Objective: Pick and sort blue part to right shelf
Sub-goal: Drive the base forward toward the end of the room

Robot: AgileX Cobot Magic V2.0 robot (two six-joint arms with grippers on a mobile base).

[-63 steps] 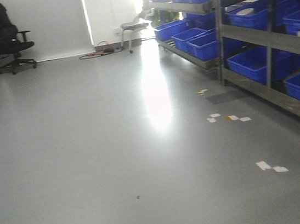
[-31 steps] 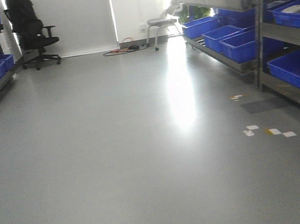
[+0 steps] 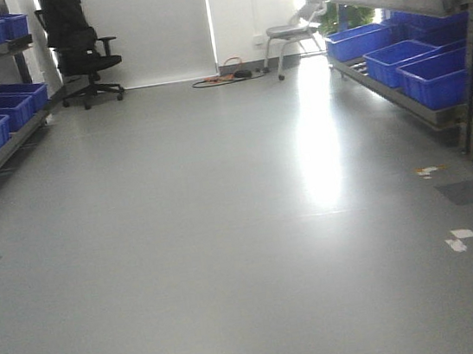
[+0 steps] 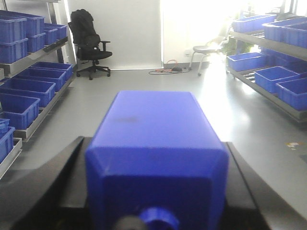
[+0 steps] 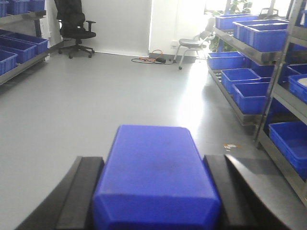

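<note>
Carrying step, as I judge it: the blue part (image 4: 153, 120) is clamped in the left end effector (image 4: 153, 143). The dark fingers (image 4: 62, 187) press against both its long sides. Its sloped shoulders and round cap face the wrist camera, and its body points out level above the floor (image 3: 226, 231). The right end effector (image 5: 152, 160) pinches a second blue block (image 5: 153, 177) the same way; no cap shows on it. Both arms reach forward, wrists aimed down the aisle. The front view shows neither arm, only grey floor between the left shelf (image 3: 6, 150) and the right shelf (image 3: 396, 0) with its blue bins (image 3: 433, 77). Next, probably, the base must turn to face the right shelf and close in, and the left arm must reach over a bin's rim before letting go
</note>
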